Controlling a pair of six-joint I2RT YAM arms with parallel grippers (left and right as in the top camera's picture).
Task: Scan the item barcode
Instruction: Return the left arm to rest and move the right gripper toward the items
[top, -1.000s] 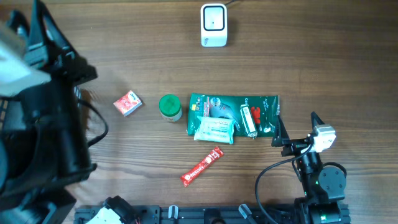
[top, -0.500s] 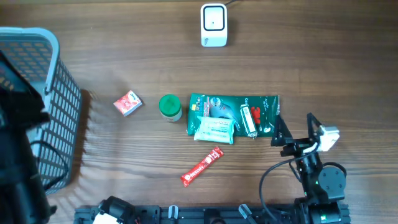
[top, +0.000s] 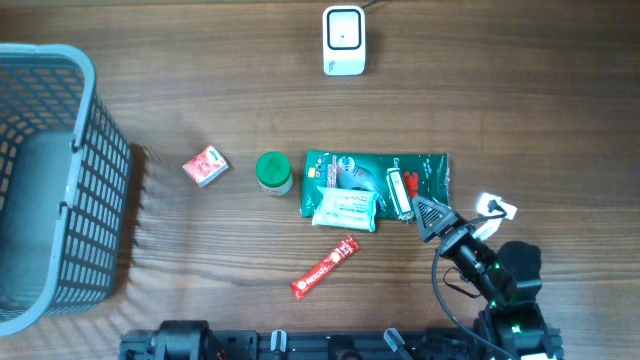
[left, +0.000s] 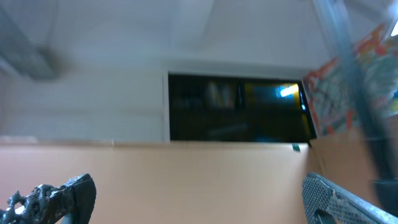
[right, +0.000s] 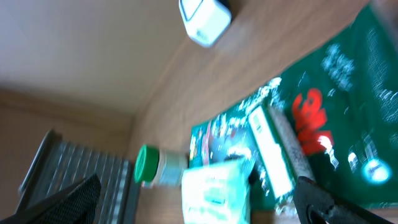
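The white barcode scanner (top: 344, 40) stands at the table's far edge, also seen as a scanner (right: 204, 18) in the right wrist view. Items lie mid-table: a small red box (top: 205, 165), a green-lidded jar (top: 273, 172), a flat green package (top: 375, 183) with a white-green pouch (top: 345, 210) on its front edge, and a red sachet (top: 324, 267). My right gripper (top: 445, 218) is open just right of the green package (right: 336, 106), empty and tilted toward it. My left gripper (left: 196, 205) is open and empty, facing a wall, and is out of the overhead view.
A grey mesh basket (top: 60, 180) fills the table's left side. In the right wrist view the jar (right: 155, 167) and the pouch (right: 214, 193) lie between the spread fingers, farther off, with the basket (right: 74, 168) behind.
The left arm has swung out of the overhead view, uncovering the basket, and its gripper has opened. The right gripper has turned and moved left toward the green package.
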